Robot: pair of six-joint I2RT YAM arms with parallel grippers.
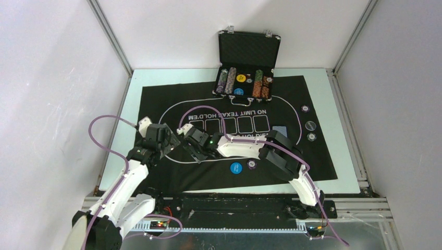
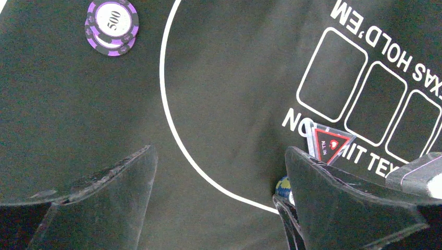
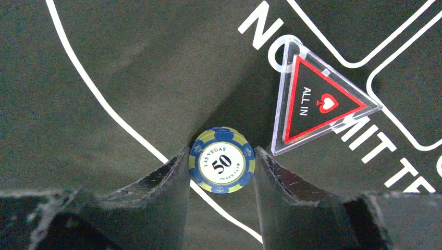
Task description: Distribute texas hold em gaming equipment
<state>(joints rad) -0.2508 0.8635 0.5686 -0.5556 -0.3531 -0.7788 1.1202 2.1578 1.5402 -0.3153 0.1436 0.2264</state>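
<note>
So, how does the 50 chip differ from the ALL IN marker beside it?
The 50 chip is round; the ALL IN marker is a triangle. The chip is blue and yellow with a white centre; the marker is clear plastic with a black face and red border. The chip is pinched between the jaws of the right gripper; the marker lies free on the mat. Both carry printed text.

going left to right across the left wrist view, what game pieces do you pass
purple 500 chips → blue-and-yellow chip → clear all-in triangle
</note>
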